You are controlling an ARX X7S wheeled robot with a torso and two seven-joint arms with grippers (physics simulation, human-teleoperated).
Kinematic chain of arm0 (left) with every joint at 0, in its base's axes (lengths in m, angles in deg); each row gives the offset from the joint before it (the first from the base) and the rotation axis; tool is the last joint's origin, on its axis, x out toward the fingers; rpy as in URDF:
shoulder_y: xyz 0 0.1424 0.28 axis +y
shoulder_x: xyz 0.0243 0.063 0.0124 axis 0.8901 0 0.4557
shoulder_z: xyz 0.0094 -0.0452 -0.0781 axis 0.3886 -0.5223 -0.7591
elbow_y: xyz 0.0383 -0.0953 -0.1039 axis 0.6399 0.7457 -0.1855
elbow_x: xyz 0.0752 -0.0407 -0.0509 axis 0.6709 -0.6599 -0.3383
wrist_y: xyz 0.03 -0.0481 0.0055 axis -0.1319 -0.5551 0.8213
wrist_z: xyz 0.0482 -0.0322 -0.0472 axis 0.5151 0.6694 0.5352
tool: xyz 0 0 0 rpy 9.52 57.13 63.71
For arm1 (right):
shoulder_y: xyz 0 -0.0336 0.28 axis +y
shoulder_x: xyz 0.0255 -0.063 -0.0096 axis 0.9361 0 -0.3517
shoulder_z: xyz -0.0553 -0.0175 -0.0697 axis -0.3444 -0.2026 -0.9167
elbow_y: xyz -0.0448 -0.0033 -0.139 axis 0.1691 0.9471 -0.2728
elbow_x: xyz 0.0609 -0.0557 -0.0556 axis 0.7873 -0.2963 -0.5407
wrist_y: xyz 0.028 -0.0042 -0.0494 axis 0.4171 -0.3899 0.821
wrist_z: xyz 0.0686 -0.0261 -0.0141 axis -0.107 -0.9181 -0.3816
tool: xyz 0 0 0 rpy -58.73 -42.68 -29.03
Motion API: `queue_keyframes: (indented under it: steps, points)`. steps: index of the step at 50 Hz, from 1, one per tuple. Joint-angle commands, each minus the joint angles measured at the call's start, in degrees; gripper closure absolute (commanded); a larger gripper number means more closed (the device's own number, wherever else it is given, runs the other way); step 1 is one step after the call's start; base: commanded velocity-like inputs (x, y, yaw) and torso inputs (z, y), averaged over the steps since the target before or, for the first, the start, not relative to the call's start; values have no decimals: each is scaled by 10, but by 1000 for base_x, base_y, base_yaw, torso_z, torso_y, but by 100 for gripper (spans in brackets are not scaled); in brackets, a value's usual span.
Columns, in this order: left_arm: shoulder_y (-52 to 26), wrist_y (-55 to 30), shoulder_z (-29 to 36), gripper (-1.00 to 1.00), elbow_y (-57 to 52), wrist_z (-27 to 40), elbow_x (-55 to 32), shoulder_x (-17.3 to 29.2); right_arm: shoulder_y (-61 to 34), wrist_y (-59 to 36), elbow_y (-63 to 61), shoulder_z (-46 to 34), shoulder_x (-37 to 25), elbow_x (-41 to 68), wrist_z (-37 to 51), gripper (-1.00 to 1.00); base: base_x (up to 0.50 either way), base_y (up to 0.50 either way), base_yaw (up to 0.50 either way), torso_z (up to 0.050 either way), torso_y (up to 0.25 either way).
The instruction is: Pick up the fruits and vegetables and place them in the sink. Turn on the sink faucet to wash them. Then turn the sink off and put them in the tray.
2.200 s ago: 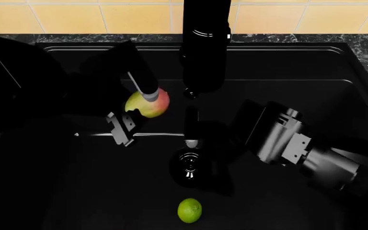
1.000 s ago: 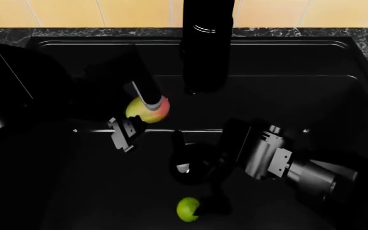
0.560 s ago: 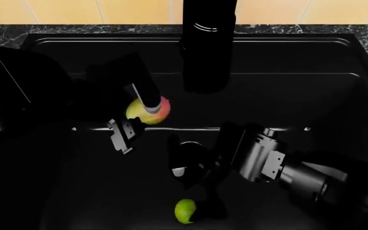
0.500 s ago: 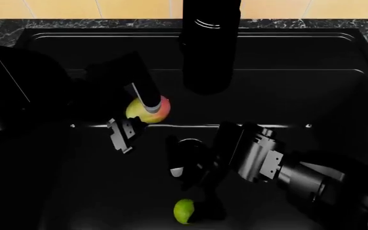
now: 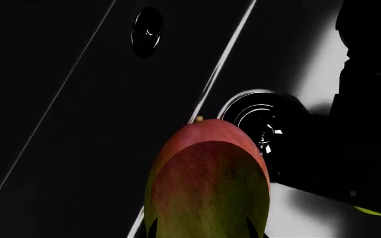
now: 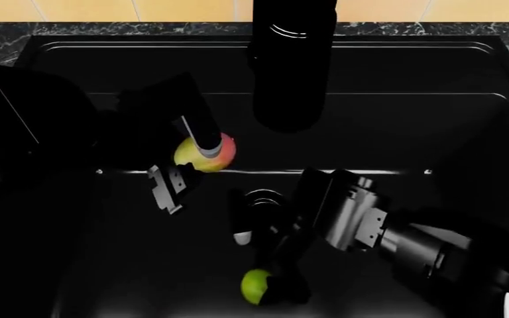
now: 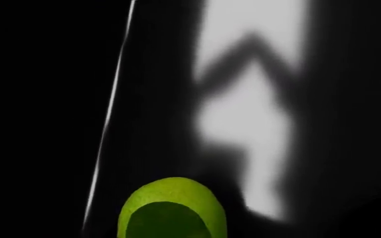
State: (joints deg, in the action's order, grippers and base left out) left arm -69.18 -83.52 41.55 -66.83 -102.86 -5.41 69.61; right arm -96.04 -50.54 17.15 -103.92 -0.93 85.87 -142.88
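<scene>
The mango (image 6: 207, 153) is sitting between the fingers of the left gripper (image 6: 191, 163), which is holding it above the sink (image 6: 431, 99), to the left of the faucet (image 6: 291, 63). In the head view its red blush is facing right and its yellow-green side left; it looks nearly round there, with no clear long axis. The left wrist view is showing what the head view does not: the mango's red end with a small stem nub pointing away from the camera, toward the drain (image 5: 260, 121) and the overflow hole (image 5: 147, 31) in the sink wall.

The lime (image 6: 256, 285) is lying on the sink floor near its front edge, just below the drain. The right gripper (image 6: 264, 255) is reaching down over it with its fingers spread wide, one dark finger covering the lime's right side. The right wrist view is showing the lime close under the camera against the sink floor; whether the fingers are touching it cannot be told.
</scene>
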Motion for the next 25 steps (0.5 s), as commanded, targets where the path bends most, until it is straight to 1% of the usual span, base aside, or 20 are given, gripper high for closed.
queue_keyframes:
  steps: [1,9,19,25]
  points:
    - [-5,-1,-8,100,-1,6,-6,0,-15,-25,-30,-13,-33,-27,30,100,134,6,-11,0,-14]
    - [-6,-2,-4,100,-1,3,-6,-1,-48,-79,-117,6,-86,-13,65,100,136,6,-11,0,-14]
    - [-6,-5,-6,100,1,5,-9,0,-72,-130,-192,30,-144,4,104,100,22,5,-4,-5,239]
    - [-6,-15,-14,100,9,19,-16,1,-81,-170,-228,57,-171,19,146,100,-2,2,0,-5,250]
